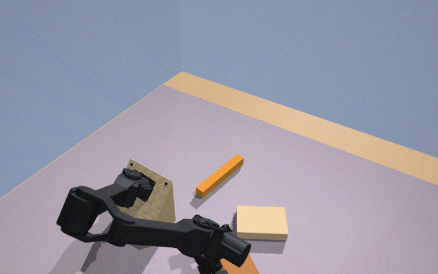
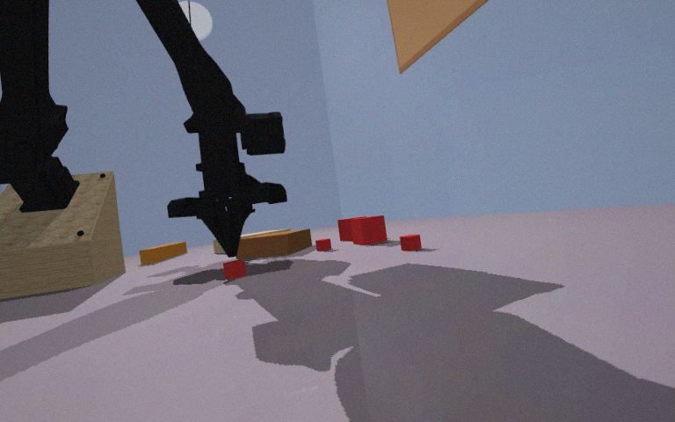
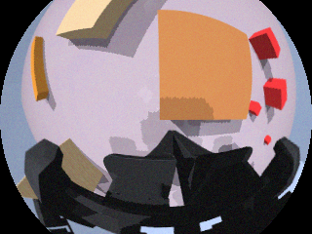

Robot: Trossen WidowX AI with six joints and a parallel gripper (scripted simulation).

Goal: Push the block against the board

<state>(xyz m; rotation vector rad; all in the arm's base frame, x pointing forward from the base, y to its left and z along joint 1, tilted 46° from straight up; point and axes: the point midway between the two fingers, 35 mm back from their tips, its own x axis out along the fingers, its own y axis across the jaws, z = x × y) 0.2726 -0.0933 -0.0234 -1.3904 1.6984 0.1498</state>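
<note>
Hovering low with fingers pressed together, empty, the gripper (image 2: 229, 247) points down beside the orange square block (image 3: 205, 65), likely for pushing; the orange board (image 1: 219, 175) lies at ten o'clock.

Top view: high and set back, angled down across the table (image 1: 290, 154) toward its far corner. Exterior view: near table level, close in, looking across the table, the arm's wooden base (image 2: 59, 238) at the left edge. Wrist view: fisheye, looking down past the gripper (image 3: 171, 150). Shared across all three (partly cropped up top): orange square slab (image 3: 205, 65), thin orange bar (image 1: 219, 175).
</note>
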